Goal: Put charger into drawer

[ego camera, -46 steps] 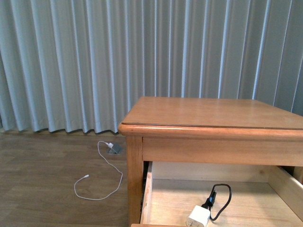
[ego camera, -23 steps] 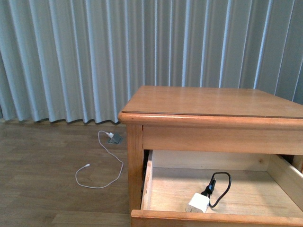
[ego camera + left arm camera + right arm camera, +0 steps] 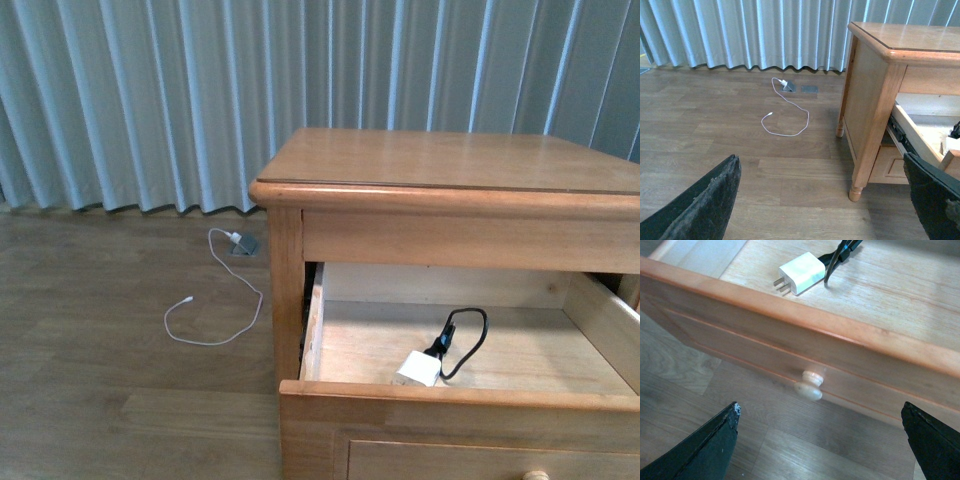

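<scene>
Right tool (image 3: 820, 440) (spread) faces knob (image 3: 809, 385).

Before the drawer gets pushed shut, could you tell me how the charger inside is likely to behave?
The charger lies flat on the drawer's smooth wood floor, so it would probably slide a little rather than tip or roll. It looks small and light. Its black looped cable seems floppy and should simply trail along.

White charger (image 3: 417, 369) with black cable, light-brown drawer (image 3: 455, 401), pale knob (image 3: 809, 385), grey-blue curtain (image 3: 200, 90)
</scene>
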Controlling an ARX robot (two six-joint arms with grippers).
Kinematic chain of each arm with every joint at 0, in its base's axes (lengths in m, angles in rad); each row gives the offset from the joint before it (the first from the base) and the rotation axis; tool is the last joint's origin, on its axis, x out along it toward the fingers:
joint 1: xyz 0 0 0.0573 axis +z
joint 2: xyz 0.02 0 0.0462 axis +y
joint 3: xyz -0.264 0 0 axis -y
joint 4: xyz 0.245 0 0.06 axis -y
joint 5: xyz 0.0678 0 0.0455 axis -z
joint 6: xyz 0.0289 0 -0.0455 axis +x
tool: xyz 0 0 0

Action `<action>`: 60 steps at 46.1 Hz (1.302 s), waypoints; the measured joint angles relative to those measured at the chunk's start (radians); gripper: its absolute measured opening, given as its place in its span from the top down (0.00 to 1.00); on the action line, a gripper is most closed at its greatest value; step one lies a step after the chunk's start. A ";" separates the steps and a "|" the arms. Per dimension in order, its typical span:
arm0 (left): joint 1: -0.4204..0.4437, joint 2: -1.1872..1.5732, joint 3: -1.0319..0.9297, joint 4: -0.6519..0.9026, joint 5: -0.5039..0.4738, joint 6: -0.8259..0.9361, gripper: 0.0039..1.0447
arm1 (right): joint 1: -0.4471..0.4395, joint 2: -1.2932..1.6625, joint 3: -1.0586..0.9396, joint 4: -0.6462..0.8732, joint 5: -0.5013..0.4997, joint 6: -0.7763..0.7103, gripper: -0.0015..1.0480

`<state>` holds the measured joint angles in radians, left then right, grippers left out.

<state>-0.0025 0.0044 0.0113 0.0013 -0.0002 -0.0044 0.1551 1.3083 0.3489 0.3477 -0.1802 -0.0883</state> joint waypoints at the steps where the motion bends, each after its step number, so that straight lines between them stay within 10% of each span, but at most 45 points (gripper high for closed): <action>1: 0.000 0.000 0.000 0.000 0.000 0.000 0.06 | 0.000 0.038 0.017 0.014 0.003 -0.001 0.08; 38: 0.000 0.000 0.000 0.000 0.000 0.000 0.06 | 0.035 0.823 0.718 0.283 0.175 0.044 0.08; 60: 0.000 0.000 0.000 0.000 0.000 0.000 0.06 | 0.019 0.711 0.605 0.349 0.158 0.060 0.08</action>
<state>-0.0025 0.0044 0.0113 0.0013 -0.0002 -0.0044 0.1741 2.0197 0.9535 0.6968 -0.0227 -0.0280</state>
